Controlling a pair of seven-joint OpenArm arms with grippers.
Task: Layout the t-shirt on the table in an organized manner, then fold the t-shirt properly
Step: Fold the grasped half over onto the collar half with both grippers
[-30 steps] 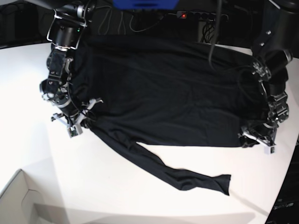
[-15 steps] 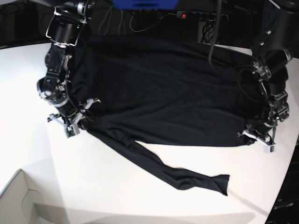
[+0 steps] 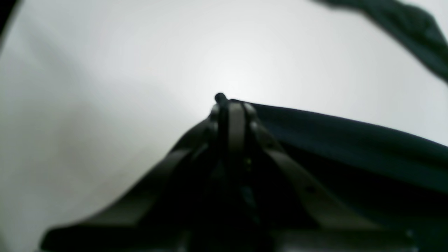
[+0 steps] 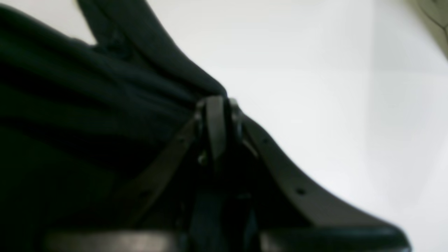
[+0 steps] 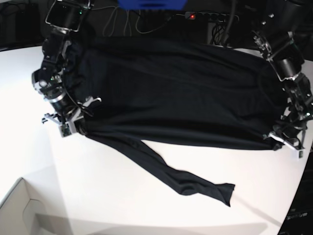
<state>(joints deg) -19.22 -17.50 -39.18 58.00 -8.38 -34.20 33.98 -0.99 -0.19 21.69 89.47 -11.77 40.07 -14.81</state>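
In the left wrist view we see the left gripper [image 3: 229, 105] clenched on the t-shirt [image 3: 350, 140] hem over the table [image 3: 105, 87].

In the right wrist view the right gripper [image 4: 217, 105] pinches the cloth too.

In the base view the shirt spreads along the table's far edge, one sleeve trailing toward the near edge.

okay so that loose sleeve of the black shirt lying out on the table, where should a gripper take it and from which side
Grip the sleeve at its cuff end, coming from above at the near table edge. It lies flat and free there, away from both shut grippers holding the t-shirt corners.
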